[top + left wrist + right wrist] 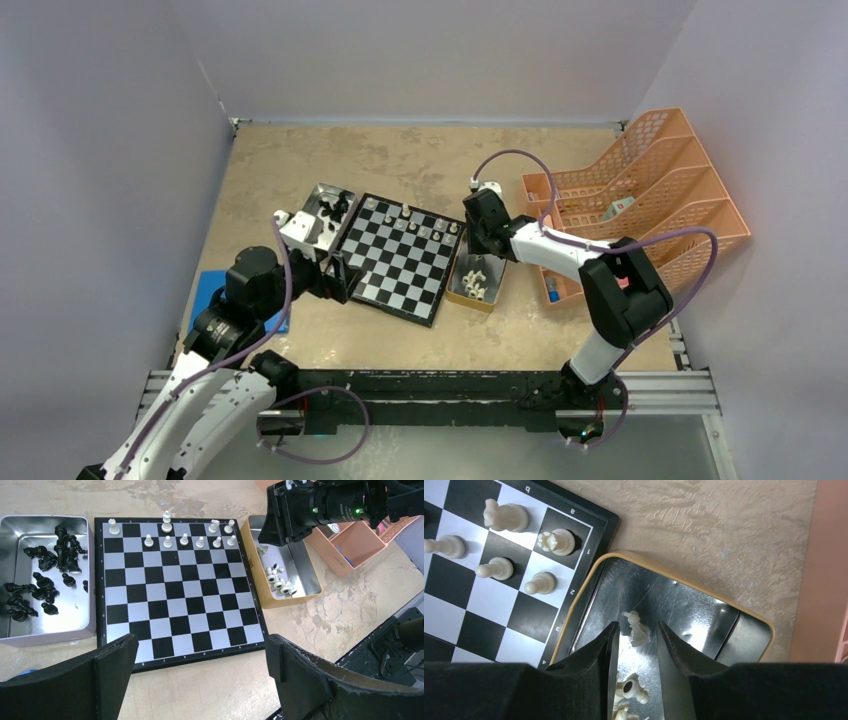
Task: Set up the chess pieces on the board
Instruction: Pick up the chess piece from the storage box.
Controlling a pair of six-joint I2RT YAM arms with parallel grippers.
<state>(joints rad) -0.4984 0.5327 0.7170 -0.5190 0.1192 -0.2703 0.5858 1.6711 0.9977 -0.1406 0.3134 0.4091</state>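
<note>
Left tool (201, 640) wide open, empty, over board's (175, 605) near edge. Black pieces (45, 580) lie in left tray (82, 605). Right tool (637, 630) narrow over right tray (689, 605), one white piece (636, 622) between tips, not pinched. White row pieces (200, 542) stand on far ranks.

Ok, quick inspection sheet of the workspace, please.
Surface: mottled tan table.
Job's things: board flat; white pieces stand on its two far rows; black pieces in the left tray; loose white pieces in the right tray.
Clutter: orange file rack at right; blue item by the left arm.
Grippers: left gripper open by the board's near edge; right gripper open around a white piece in that tray.
Cables: purple cables loop along both arms.
Surroundings: plain grey walls.
</note>
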